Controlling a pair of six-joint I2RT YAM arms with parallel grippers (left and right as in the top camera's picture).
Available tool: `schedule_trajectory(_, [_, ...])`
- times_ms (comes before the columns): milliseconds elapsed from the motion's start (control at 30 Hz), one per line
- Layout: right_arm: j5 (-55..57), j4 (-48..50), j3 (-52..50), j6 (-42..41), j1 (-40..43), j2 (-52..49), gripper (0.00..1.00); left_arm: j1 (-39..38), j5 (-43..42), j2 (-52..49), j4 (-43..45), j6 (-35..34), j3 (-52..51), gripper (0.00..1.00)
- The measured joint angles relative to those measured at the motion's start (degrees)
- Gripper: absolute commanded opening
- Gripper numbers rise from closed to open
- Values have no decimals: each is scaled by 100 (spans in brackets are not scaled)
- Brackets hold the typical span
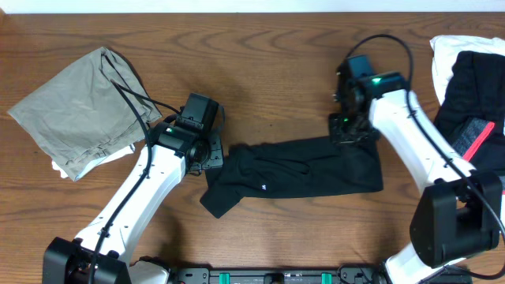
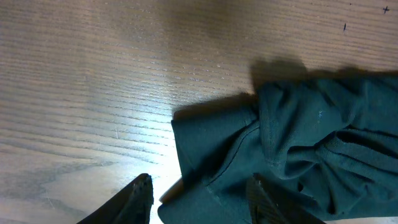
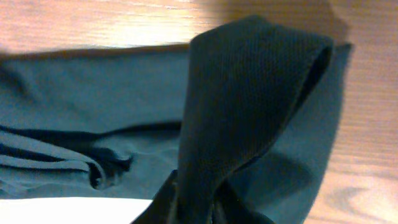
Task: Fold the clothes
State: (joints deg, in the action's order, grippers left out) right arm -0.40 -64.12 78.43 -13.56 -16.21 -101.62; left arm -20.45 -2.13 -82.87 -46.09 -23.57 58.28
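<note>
so r gripper (image 3: 198,208) pinches soft-knit black garment (image 1: 300,170) fold, l gripper (image 2: 202,199) spread.

Across the middle of the overhead frame, the plain black garment (image 1: 316,170) carries one tiny white logo mark (image 1: 263,188), and in both wrist views its cloth reads dark teal-green. At the upper left is an olive-grey garment (image 1: 75,110), and at the right edge are a white garment (image 1: 454,51) and a black piece with a pink-red band (image 1: 480,136). The table (image 1: 260,63) is brown with darker wood grain, while the left arm (image 1: 134,193) and right arm (image 1: 410,134) are white with black joints.
</note>
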Motion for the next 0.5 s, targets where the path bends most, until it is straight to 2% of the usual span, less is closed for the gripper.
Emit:
schedule_trajectory(233, [-9, 295, -376, -157, -422, 0, 41, 0, 0, 0, 0, 0, 0, 51])
schedule_trajectory(500, [59, 396, -586, -122, -435, 0, 45, 0, 0, 0, 0, 0, 0, 52])
